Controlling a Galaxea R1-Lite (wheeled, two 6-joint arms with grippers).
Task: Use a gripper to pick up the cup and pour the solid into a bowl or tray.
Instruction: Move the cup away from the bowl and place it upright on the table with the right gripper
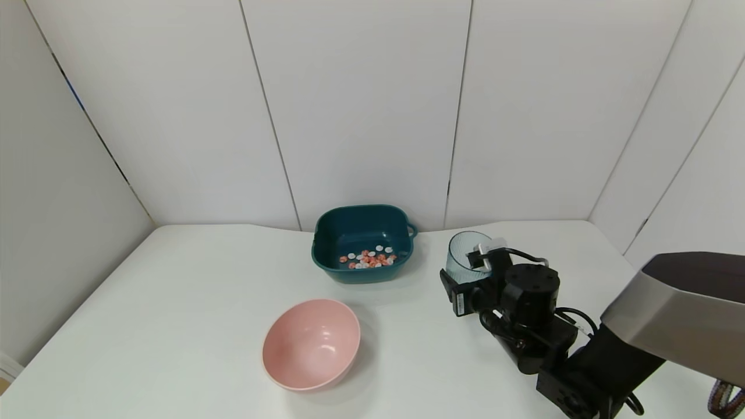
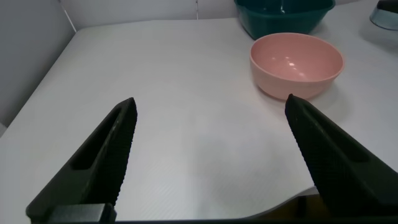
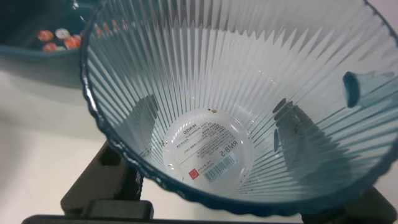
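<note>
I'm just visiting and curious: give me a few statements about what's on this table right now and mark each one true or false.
1. The cup in the right gripper is empty. True; the right wrist view shows only a label on its bottom.
2. The solid lies in the pink bowl. False; the pieces lie in the teal basin, and the pink bowl holds nothing.
3. The cup is upright. True.
4. The left gripper grips the pink bowl. False; it is open above bare table, apart from the bowl.
5. The pink bowl sits farther from the robot than the teal basin. False; it sits nearer.
</note>
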